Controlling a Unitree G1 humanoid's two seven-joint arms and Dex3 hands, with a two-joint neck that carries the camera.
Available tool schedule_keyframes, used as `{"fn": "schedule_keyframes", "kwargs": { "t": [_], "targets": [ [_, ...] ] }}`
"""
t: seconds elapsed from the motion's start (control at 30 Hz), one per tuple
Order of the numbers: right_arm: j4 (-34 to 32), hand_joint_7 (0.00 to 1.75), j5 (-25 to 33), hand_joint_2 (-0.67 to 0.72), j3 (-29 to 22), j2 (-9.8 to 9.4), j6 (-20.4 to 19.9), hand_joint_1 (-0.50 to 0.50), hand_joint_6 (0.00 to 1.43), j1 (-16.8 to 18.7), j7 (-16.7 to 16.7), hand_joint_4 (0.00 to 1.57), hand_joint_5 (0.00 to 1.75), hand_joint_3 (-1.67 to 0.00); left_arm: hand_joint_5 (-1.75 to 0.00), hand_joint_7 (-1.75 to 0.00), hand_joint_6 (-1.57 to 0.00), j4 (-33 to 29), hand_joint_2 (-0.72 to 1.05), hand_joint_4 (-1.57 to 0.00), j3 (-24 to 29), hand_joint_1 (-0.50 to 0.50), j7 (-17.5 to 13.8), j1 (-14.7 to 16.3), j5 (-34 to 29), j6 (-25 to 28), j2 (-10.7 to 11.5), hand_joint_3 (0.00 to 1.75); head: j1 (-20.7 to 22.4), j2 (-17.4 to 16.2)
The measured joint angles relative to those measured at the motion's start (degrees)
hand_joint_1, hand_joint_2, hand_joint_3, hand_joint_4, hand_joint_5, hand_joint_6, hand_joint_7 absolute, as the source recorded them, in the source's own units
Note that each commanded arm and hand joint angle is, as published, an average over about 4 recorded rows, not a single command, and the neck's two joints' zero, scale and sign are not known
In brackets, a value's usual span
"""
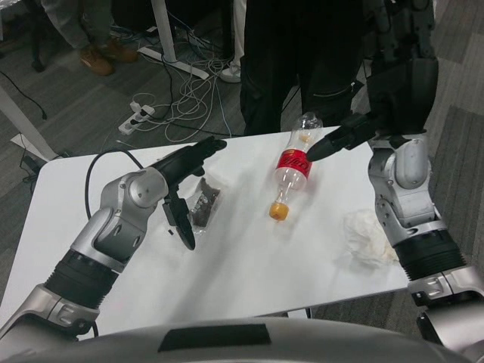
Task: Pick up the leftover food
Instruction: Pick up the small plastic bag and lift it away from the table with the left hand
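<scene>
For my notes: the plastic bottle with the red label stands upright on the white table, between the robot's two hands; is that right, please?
Not quite: the plastic bottle lies on its side on the white table, orange cap toward the robot, as the head view shows. It is indeed between the left hand and the right hand.

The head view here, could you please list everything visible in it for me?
white table: one, centre.
plastic bottle: one, clear, red label, orange cap, lying at the far edge.
dark food scrap: one, brown-black, beside the left hand.
crumpled tissue: one, white, right edge.
power strip and cables: white, on the floor.
people: legs and shoes beyond the table.
left hand: black, fingers apart, empty.
right hand: black, fingers extended at the bottle; contact unclear.
</scene>
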Motion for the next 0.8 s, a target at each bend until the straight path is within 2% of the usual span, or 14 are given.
{"fn": "schedule_keyframes", "kwargs": {
  "t": [0.1, 0.33, 0.63, 0.8],
  "targets": [
    [0.0, 0.0, 0.0, 0.34, 0.0, 0.0, 0.0, -0.29, 0.0, 0.2, 0.0, 0.0, 0.0, 0.0, -1.23, -0.28, 0.0, -0.1, -0.37, 0.0, -0.7, -0.5, -0.5, 0.0, 2.1, 0.3, 0.0, 0.0, 0.1, -0.2],
    [0.3, 0.0, 0.1, 0.34, 0.3, 0.0, 0.0, -0.29, 0.0, 0.4, 0.0, 0.0, 0.0, 0.0, -1.23, -0.28, 0.0, 0.0, -0.37, 0.0, -2.0, -0.5, -2.0, 0.0, 13.0, 0.9, -0.1, 0.0, 0.3, -0.4],
    [1.3, 0.0, 0.1, 0.34, 1.0, 0.05, 0.0, -0.29, 0.0, 0.5, 0.0, 0.0, 0.0, 0.0, -1.23, -0.28, 0.0, 2.0, -0.35, 0.0, -2.2, -0.5, -2.9, -0.1, 19.3, 0.9, 0.0, 0.0, 1.1, -0.7],
    [1.4, 0.0, 0.1, 0.34, 1.2, 0.09, -0.1, -0.29, 0.0, 0.5, 0.0, 0.0, 0.0, 0.0, -1.23, -0.3, 0.0, 4.8, -0.28, 0.0, -2.8, -0.5, -3.1, -1.6, 21.2, 0.8, 1.0, 0.0, 1.4, -0.9]
  ]
}}
